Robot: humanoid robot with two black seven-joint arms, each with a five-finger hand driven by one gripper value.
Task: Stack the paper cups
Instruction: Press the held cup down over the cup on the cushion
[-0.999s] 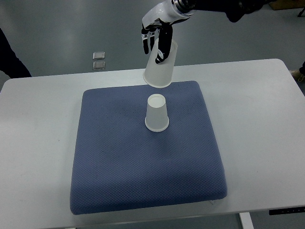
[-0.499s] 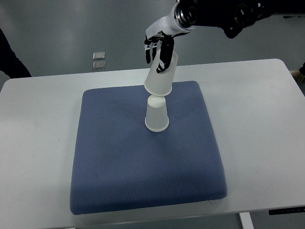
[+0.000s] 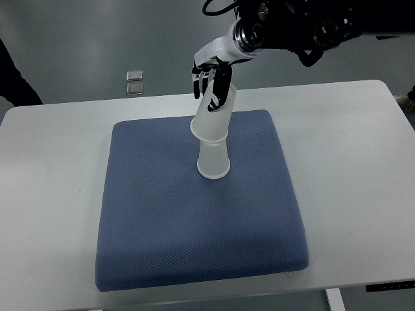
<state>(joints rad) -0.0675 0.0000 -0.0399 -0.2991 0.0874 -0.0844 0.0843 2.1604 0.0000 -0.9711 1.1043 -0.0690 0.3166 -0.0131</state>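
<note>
At the far left edge a dark sleeve [image 3: 16, 78] of a person shows beside the white table [image 3: 363, 168]. Just beyond the table's far edge, on the grey floor, lie two small square metal plates [image 3: 135, 82], one behind the other. A blue cushioned mat [image 3: 168, 220] covers the middle of the table. Near the mat's far side, slightly right of its centre, an upside-down paper cup [image 3: 213, 162] stands with its wide rim on the mat. A second upside-down paper cup [image 3: 214, 116] sits tilted over it, its open rim lowered around the standing cup's top so the two overlap, its closed end leaning up and to the right. The right hand [image 3: 212, 74], white with black fingers, grasps that tilted cup at its upper end, fingers curled around the cup's wall and pointing down; the hand is thus above and slightly behind the standing cup. Its dark arm runs from the wrist toward the upper right edge of the view.
</note>
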